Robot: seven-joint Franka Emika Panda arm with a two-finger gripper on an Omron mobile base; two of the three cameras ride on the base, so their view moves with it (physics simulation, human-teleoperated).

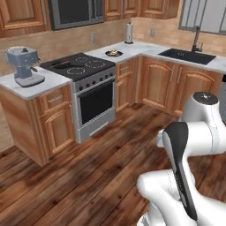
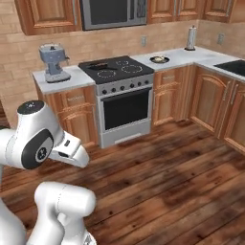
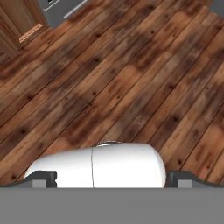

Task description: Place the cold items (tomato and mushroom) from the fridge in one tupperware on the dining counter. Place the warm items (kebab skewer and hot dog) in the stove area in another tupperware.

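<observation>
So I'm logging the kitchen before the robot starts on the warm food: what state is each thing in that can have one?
Oven door: shut.
Cabinet doors under the sink: shut.
Drawer beside the stove: shut.
Microwave door: shut.
Stove burners: dark, no glow.
Plate on the counter: holds food, too small to name.
Gripper: open, holding nothing, above the wooden floor.

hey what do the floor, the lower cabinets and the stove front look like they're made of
Floor: dark wood planks with visible grain and knots, faint sheen. Lower cabinets: reddish-brown wood with raised panels, satin look. Stove front: probably brushed grey metal around a black, likely glass, oven door. All rendered, so going by look alone.
</observation>
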